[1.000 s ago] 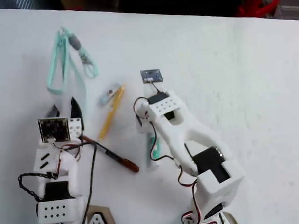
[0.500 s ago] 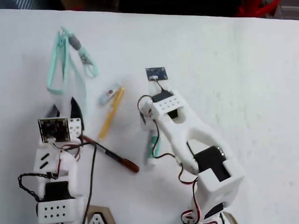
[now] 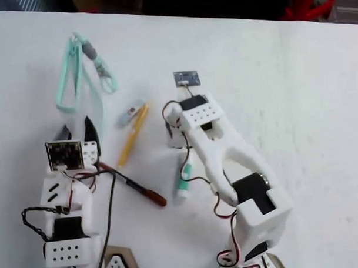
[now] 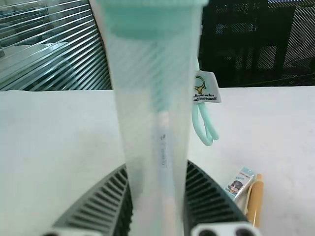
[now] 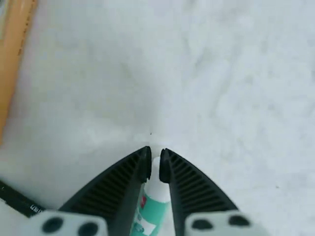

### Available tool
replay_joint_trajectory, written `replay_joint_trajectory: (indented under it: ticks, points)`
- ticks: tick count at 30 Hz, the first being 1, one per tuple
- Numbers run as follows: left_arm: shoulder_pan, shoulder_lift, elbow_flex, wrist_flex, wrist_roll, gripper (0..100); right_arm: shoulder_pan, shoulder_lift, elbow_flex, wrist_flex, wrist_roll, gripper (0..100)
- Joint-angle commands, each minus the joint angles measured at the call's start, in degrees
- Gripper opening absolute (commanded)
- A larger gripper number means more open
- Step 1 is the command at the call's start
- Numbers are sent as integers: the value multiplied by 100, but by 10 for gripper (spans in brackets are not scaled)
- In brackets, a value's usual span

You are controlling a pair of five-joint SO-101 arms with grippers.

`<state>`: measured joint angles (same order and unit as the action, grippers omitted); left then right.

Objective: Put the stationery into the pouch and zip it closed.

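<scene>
High view is showing the job barely begun. The yellow pen [image 3: 134, 134], the small eraser [image 3: 131, 114] and the dark pen [image 3: 136, 185] are lying loose on the desk [image 3: 294, 77] near its centre, all outside the pouch [image 3: 77, 73]. The pouch is stretching toward 12 o'clock from the left hand [image 4: 156, 187], which is pinching its near end. The right hand [image 5: 154, 160] is pressing almost together on the white tip of the mint pen [image 3: 183, 176], which is lying at 4 o'clock of the yellow pen. Loading these items and zipping the pouch are still waiting. Against a second ago, the right arm is sitting farther toward 12 o'clock and the mint pen is lying more exposed. The left arm and pouch are looking unchanged.
</scene>
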<state>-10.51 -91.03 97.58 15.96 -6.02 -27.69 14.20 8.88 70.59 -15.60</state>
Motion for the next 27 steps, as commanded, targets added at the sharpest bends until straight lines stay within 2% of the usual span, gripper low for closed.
replay_joint_trajectory:
  ticks: [1,8,14,21,27]
  points:
    - [-101,40,-18,-62,26,80,75,-57,-510,514,18,104]
    - [-101,40,-18,-62,26,80,40,-57,-510,1358,-44,294]
    - [-92,48,-26,-62,26,80,4,101,-501,1358,-44,299]
    - [-92,48,-26,-62,26,80,-752,716,-510,1086,-44,299]
    - [-92,48,-26,-62,18,80,-541,1130,-536,778,-132,298]
